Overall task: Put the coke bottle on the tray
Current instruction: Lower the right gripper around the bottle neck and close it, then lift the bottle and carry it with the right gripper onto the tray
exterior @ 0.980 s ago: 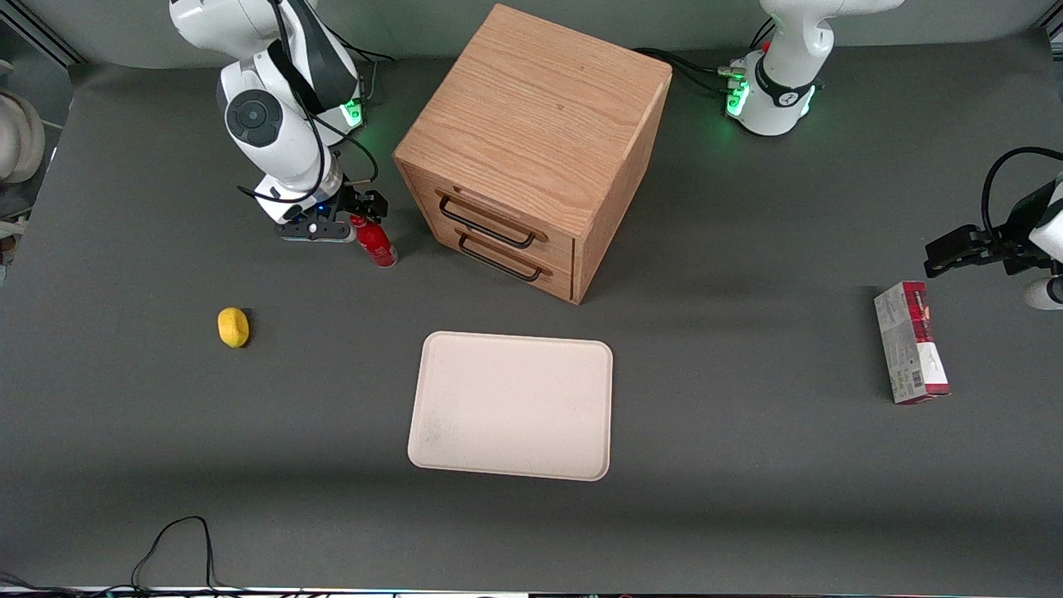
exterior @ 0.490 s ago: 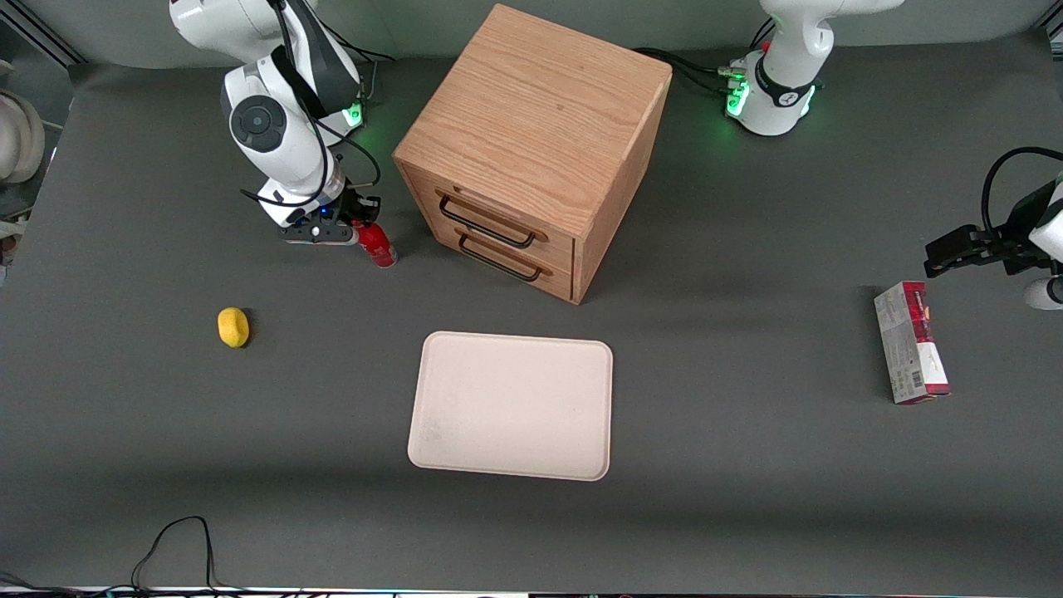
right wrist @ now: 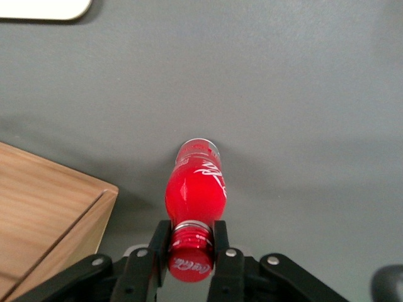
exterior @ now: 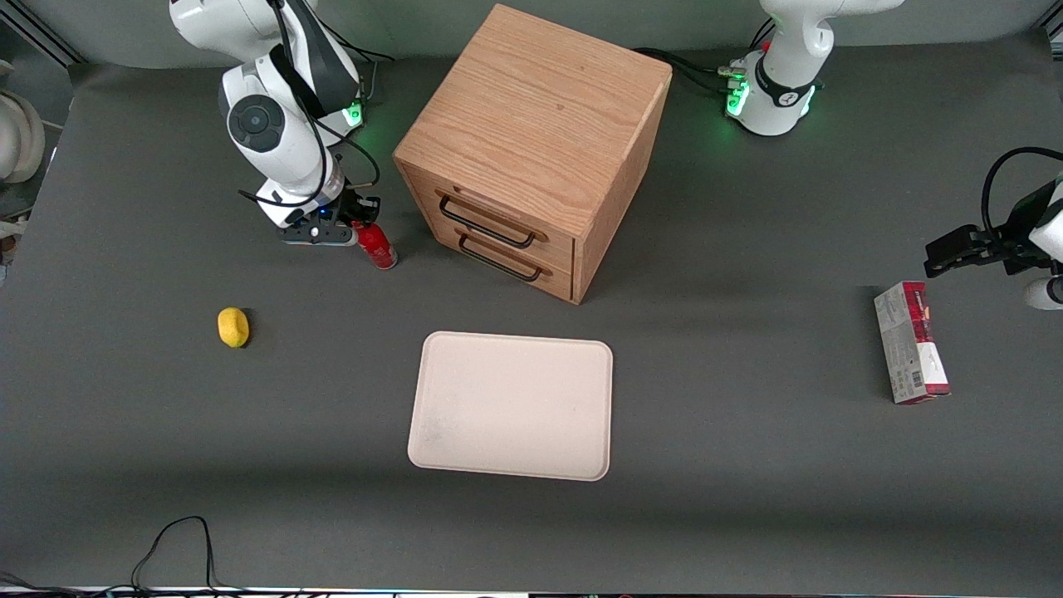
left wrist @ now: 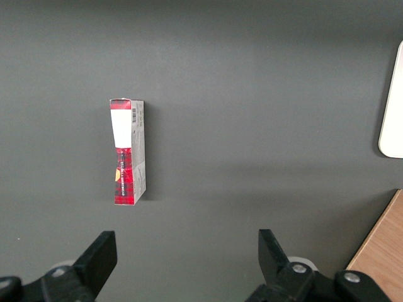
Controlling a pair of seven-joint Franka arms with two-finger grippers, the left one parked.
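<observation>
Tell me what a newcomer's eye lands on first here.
The big wooden drawer cabinet with two black handles dominates the table, with the empty cream tray lying nearer the front camera. Beside the cabinet, toward the working arm's end, the gripper is shut on the cap of the upright red coke bottle. A yellow lemon lies alone, nearer the camera.

The bottle (exterior: 378,247) (right wrist: 195,189) stands on the surface (exterior: 747,465) beside the cabinet (exterior: 536,149), its neck between the jaws of the gripper (exterior: 359,223) (right wrist: 191,250). The tray (exterior: 511,404) lies nearer the camera, in front of the cabinet; a lemon (exterior: 233,326) lies toward the working arm's end, a carton (exterior: 910,342) (left wrist: 128,151) toward the parked arm's.
</observation>
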